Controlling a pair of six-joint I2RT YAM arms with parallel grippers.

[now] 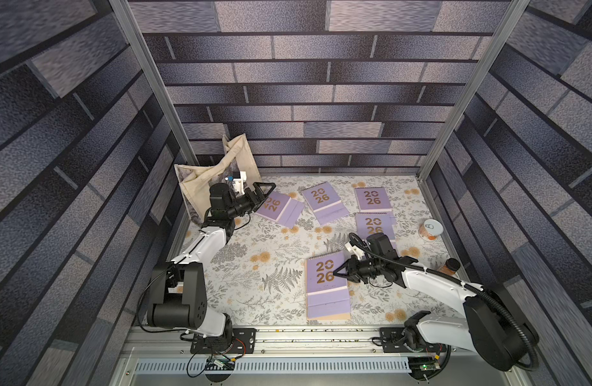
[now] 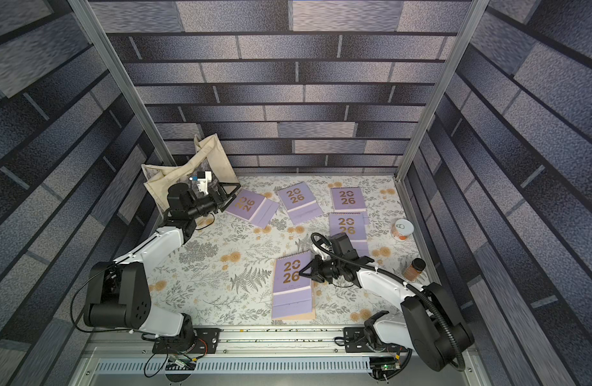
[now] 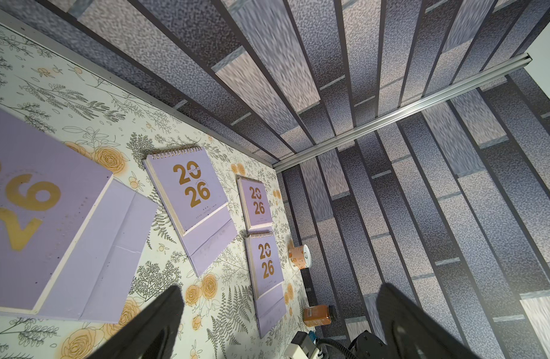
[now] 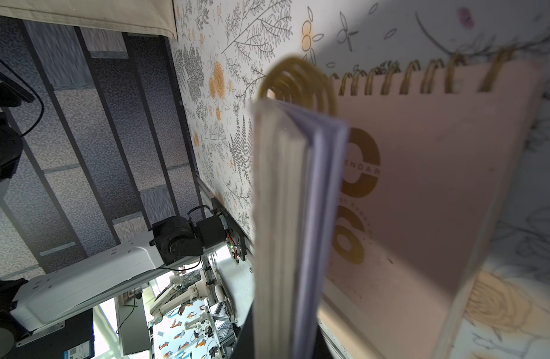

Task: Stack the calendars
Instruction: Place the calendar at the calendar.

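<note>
Right wrist view shows a lilac calendar (image 4: pixel 286 217) clamped in the right gripper (image 1: pixel 334 272) over the peach calendar (image 4: pixel 422 202); four lilac calendars (image 1: pixel 281 209) (image 1: pixel 324 202) (image 1: pixel 373 199) (image 1: pixel 375 227) beyond it lie unstacked; left gripper (image 1: pixel 267 193) fingers apart.

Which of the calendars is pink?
The pink calendar is the front one, lying beneath the lilac calendar that the right gripper grips. All the others are lilac. In both top views, only its peach bottom edge shows.

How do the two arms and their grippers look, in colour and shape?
Both the left arm and right arm have white shells with black joints and bases. The left gripper and right gripper are black with tapering, triangular fingers. A black ribbed hose runs along the right arm.
</note>
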